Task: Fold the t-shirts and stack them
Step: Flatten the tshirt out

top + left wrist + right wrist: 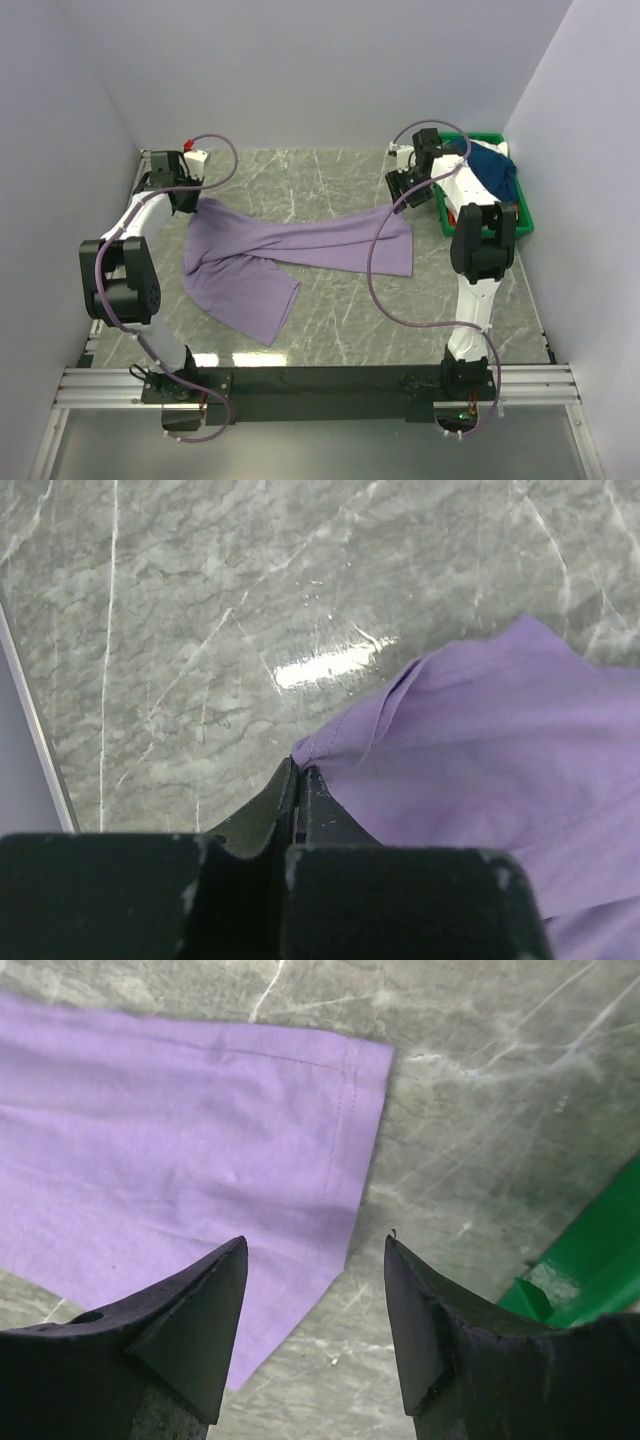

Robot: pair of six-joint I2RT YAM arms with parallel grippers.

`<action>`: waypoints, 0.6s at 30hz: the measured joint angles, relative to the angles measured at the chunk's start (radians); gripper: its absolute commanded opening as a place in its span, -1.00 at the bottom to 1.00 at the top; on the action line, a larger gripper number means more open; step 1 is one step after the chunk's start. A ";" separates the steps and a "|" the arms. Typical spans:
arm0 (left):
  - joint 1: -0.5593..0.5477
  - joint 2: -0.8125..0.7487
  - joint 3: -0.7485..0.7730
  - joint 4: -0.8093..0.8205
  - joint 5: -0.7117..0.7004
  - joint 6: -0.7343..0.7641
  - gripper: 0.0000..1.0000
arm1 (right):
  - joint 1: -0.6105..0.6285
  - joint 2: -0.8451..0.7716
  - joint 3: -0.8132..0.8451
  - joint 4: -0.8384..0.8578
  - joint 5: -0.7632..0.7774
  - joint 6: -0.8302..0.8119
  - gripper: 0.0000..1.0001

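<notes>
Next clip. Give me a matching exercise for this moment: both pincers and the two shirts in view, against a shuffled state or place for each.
Things:
1. left pincer
2. right pincer
3. lavender t-shirt
4. navy t-shirt

States or places:
A. open, over the lavender hem
B. lying in the green bin
C. shut on a corner of lavender cloth
D. spread, partly bunched, on the marble table

Pairs: 1-C, 2-A, 3-D, 4-B
</notes>
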 measured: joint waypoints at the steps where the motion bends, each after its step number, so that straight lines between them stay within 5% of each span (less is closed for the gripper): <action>1: 0.001 0.005 0.006 0.000 0.000 0.000 -0.99 | 0.000 0.008 0.000 0.001 -0.001 0.000 0.25; 18: 0.002 0.044 0.047 -0.022 0.002 0.000 -0.99 | 0.000 0.221 0.164 0.087 0.037 0.039 0.22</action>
